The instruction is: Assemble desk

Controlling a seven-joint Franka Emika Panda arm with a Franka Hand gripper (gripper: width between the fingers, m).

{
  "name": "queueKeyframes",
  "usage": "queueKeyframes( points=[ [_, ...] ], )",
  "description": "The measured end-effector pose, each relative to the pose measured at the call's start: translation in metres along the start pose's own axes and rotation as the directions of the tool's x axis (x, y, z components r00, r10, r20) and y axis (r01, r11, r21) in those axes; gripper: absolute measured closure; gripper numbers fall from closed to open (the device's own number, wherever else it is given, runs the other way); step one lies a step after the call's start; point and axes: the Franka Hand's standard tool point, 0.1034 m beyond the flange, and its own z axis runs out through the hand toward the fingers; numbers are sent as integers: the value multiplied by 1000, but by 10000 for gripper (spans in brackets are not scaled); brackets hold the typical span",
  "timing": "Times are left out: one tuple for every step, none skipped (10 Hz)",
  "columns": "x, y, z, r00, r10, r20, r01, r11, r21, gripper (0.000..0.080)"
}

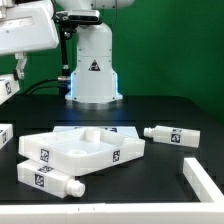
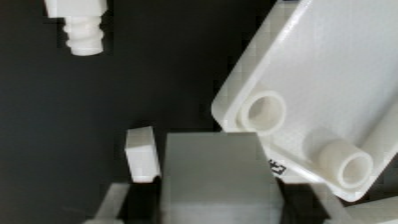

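Observation:
The white square desk panel (image 1: 80, 148) lies flat on the black table, with tags on its rim. My gripper (image 1: 14, 78) hangs high at the exterior view's left, well above the table, shut on a white desk leg (image 1: 8, 88). In the wrist view that leg (image 2: 214, 185) fills the gap between my fingers (image 2: 139, 158), and my gripper (image 2: 214, 172) hangs beside the panel's corner (image 2: 329, 90), where two round sockets (image 2: 267, 110) show. Loose legs lie in front of the panel (image 1: 48, 180), at the exterior view's right (image 1: 170, 134) and at its left edge (image 1: 4, 135). A leg's ribbed peg (image 2: 80, 30) shows in the wrist view.
The robot's white base (image 1: 92, 65) stands behind the panel in front of a green backdrop. A white angled bar (image 1: 205, 185) lies at the front on the exterior view's right.

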Motion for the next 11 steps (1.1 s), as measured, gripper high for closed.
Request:
queueKeyframes(
  points=[
    [-14,8,12,1000,20,5,-20,1000,-7,512],
    [-23,13,22,999,29,24,-29,999,-13,512],
    [-29,16,29,999,34,41,-33,999,-18,512],
    [-38,18,38,997,55,48,-54,998,-21,512],
    [-50,17,48,996,73,53,-70,997,-39,512],
    [-58,11,52,997,56,51,-52,997,-61,512],
    [-63,11,53,998,51,38,-48,996,-82,512],
    [-63,13,49,999,53,12,-52,993,-105,512],
    [-64,11,49,999,49,19,-47,994,-100,512],
    [-64,11,50,999,49,20,-47,994,-100,512],
    [-67,11,50,998,54,17,-52,993,-104,512]
  ],
)
